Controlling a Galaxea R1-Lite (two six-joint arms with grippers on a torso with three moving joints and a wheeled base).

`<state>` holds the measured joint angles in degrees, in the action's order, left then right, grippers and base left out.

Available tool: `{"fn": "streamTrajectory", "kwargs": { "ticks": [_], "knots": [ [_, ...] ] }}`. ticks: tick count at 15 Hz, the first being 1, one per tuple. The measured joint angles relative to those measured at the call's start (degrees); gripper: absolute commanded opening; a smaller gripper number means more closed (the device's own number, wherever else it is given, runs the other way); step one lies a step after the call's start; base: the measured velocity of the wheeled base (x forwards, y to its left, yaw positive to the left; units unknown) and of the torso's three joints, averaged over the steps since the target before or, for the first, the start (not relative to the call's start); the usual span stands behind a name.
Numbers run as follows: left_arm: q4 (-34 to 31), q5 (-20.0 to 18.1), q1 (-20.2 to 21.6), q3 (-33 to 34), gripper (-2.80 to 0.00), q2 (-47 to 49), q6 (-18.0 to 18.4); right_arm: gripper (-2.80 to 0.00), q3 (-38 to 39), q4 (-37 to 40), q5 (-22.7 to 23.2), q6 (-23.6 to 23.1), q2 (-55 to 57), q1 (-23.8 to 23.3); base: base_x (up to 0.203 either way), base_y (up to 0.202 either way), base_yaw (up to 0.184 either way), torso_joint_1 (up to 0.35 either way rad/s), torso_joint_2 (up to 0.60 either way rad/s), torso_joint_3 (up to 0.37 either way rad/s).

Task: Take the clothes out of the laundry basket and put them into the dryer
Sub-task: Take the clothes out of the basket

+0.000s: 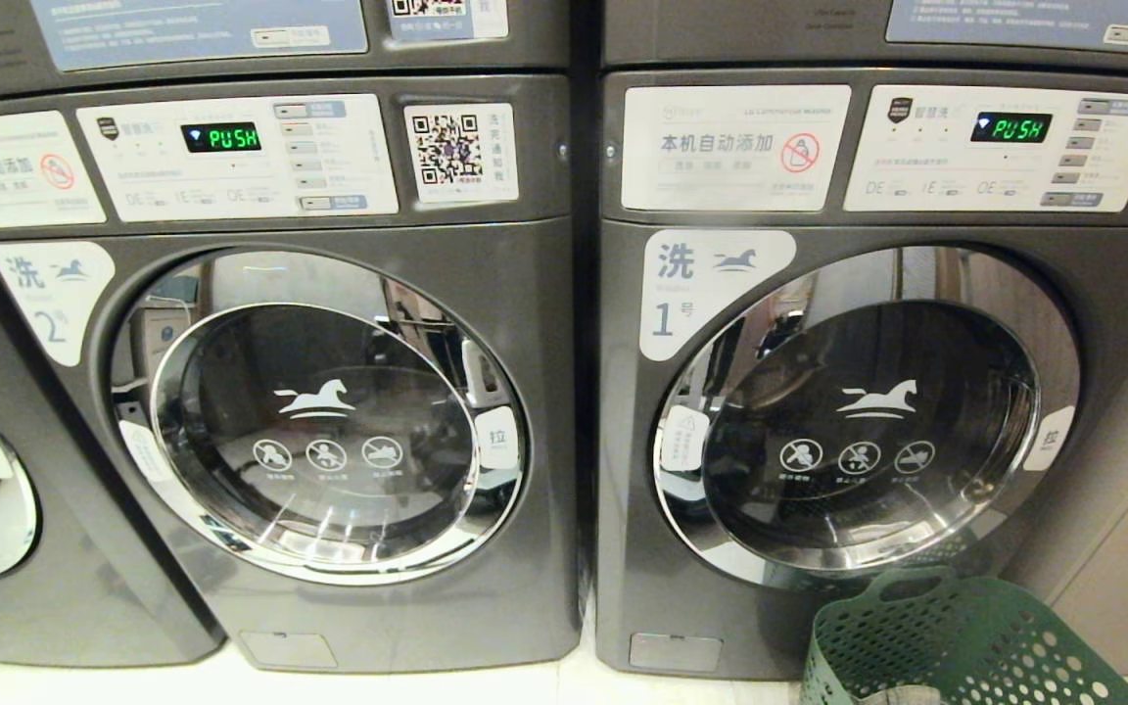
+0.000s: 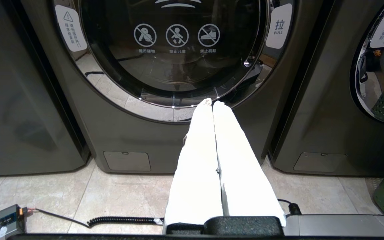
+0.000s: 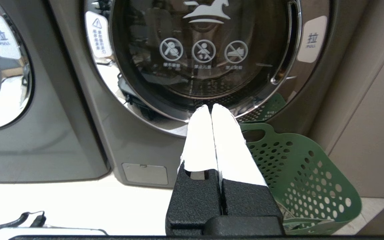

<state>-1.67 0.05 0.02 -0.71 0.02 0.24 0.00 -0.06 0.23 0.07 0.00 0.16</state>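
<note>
Step in hand, by judgement: opening stage, nothing yet picked up, no door opened.

Right gripper (image 3: 211,107): white fingers pressed together, nothing between them, pointed level at the lower rim of the door of machine no. 1 (image 1: 868,411). Door closed; pull tab (image 3: 311,39) above and to the outer side of the fingertips. Laundry basket (image 3: 298,173), green and perforated, on the floor just beside and below the right gripper, standing against the foot of that machine. Contents of the basket largely hidden; only a scrap of pale fabric (image 1: 887,697) visible at the bottom edge of the head view, so amount of clothes cannot be told.

Left gripper (image 2: 212,103): fingers likewise together and empty, aimed at the lower rim of the closed door of machine no. 2 (image 1: 319,416). Neither arm visible in the head view.

Both displays reading PUSH.

Next move, by judgement: door to be swung open by its pull tab, needing parted fingers hooked behind the edge; then a downward reach into the basket.
</note>
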Motion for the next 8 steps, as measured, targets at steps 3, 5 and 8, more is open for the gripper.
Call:
{"fn": "streamTrajectory", "kwargs": {
  "ticks": [3,5,8],
  "knots": [
    [0.0,0.0,0.0,0.0,-2.8,0.0,0.0,-2.8,0.0,0.0,0.0,0.0,0.0,0.0,0.0,0.0,0.0,-0.006,0.02,0.025],
    [0.0,0.0,0.0,0.0,-2.8,0.0,0.0,-2.8,0.0,0.0,0.0,-0.1,0.0,0.0,0.0,0.0,0.0,0.0,0.0,0.0],
    [0.0,0.0,0.0,0.0,-2.8,0.0,0.0,-2.8,0.0,0.0,0.0,0.0,0.0,0.0,0.0,0.0,0.0,0.0,0.0,0.0]
  ]
}}
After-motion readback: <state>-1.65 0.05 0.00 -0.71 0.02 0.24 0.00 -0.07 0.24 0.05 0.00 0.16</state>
